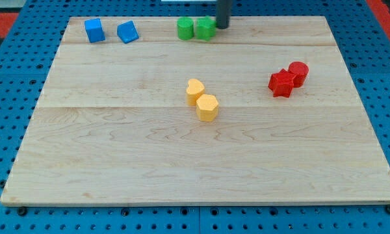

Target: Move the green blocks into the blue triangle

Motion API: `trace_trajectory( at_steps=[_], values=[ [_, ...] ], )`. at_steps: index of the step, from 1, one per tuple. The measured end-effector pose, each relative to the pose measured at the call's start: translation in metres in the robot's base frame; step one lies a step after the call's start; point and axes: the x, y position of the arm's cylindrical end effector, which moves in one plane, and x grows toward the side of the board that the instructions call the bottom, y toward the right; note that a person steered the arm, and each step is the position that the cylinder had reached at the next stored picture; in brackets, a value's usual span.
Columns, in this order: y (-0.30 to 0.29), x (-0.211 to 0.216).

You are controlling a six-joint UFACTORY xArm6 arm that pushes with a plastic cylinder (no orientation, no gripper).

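Two green blocks sit side by side at the view's top centre: a round one [184, 28] on the left and a more angular one [205, 28] close to it on the right. The blue triangle [127, 32] lies to their left, with a gap between. A blue cube [94, 30] sits further left. The dark rod comes down from the top edge; my tip [222, 26] moves just right of the right green block, touching or nearly touching it.
A yellow heart [195, 91] and a yellow hexagon [207, 107] touch near the board's [117, 149] middle. A red star-like block [282, 83] and a red cylinder [298, 73] touch at the right. Blue pegboard surrounds the wooden board.
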Motion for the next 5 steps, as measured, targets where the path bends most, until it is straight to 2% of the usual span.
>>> trace_trajectory(
  at_steps=[1,2,3,5],
  values=[
    [-0.076,0.002],
    [-0.112,0.002],
    [-0.101,0.002],
    [0.119,0.005]
  ],
)
